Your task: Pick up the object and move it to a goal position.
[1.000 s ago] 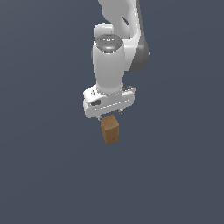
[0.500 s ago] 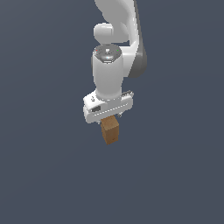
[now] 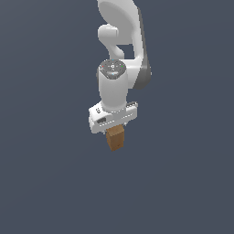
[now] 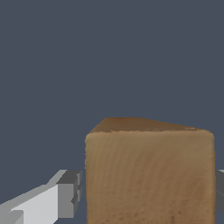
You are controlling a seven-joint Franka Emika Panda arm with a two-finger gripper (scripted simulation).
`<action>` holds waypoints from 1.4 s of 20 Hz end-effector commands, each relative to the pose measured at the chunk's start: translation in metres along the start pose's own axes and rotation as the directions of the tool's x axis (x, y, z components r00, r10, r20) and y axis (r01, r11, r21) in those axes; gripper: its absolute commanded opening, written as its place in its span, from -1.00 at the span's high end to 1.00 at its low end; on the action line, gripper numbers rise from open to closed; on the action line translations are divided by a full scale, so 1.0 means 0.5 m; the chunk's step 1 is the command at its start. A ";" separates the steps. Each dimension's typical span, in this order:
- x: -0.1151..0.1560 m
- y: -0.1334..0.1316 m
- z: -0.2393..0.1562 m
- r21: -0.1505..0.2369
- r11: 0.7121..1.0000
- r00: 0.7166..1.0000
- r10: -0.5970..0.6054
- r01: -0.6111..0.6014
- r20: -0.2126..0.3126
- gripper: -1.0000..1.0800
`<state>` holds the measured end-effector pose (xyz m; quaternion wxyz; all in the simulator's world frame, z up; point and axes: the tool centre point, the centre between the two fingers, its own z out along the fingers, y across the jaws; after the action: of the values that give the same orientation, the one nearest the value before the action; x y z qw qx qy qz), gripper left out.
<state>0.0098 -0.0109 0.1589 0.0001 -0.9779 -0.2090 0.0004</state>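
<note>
The object, a small brown wood-textured block (image 3: pixel 115 139), stands upright directly under my white gripper (image 3: pixel 114 132) in the exterior view. The hand sits low over the block's top, and the fingers are hidden there. In the wrist view the block (image 4: pixel 148 170) fills the space between the two fingers. One grey fingertip (image 4: pixel 69 194) stands beside one face with a thin gap, and the edge of the other fingertip (image 4: pixel 221 183) shows at the opposite face. The jaws straddle the block and look open.
A plain dark grey-blue surface (image 3: pixel 45 183) surrounds the block in both views. The white arm (image 3: pixel 121 41) rises above the hand. Nothing else shows.
The hand has come down over the block, which has stayed in place. The upper arm has shifted its pose and now sits lower.
</note>
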 end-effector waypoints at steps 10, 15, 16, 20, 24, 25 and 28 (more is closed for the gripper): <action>0.002 0.002 0.032 0.000 1.000 1.000 -0.001 0.001 -0.001 1.00; 0.002 0.002 0.032 0.000 1.000 1.000 -0.001 0.001 -0.001 1.00; 0.002 0.002 0.032 0.000 1.000 1.000 -0.001 0.001 -0.001 1.00; 0.003 0.003 0.026 -0.001 1.000 1.000 -0.001 0.001 0.000 1.00; 0.010 0.005 0.006 -0.001 1.000 1.000 -0.001 0.001 0.000 1.00; 0.013 0.006 -0.002 -0.001 1.000 1.000 -0.001 0.001 0.000 1.00; 0.023 0.009 -0.031 -0.001 1.000 1.000 -0.001 0.001 0.000 1.00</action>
<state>0.0168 -0.0107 0.1616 0.0011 -0.9778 -0.2094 0.0056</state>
